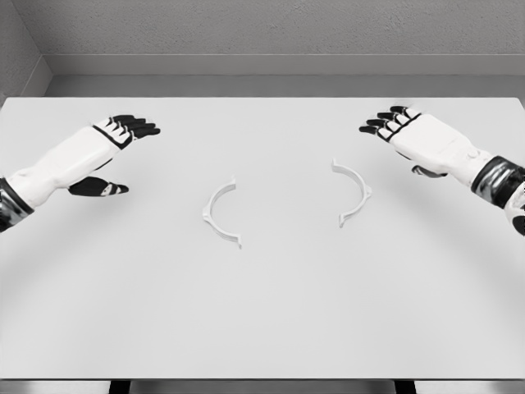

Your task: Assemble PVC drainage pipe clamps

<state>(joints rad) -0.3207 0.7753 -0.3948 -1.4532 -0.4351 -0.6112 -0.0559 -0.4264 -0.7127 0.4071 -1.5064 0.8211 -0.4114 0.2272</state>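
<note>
Two white half-ring clamp pieces lie flat on the white table [262, 320], apart from each other. The left clamp half [215, 210] curves open toward the right; the right clamp half [358, 190] curves open toward the left. My left hand [131, 130] hovers over the table's left side, fingers stretched out and holding nothing, well left of the left half. My right hand [390, 121] hovers at the upper right, fingers extended and empty, up and to the right of the right half.
The table's far edge [262, 98] stands clear of a grey wall behind. Its near edge [262, 379] runs along the bottom of the view. Both arms come in low from the sides.
</note>
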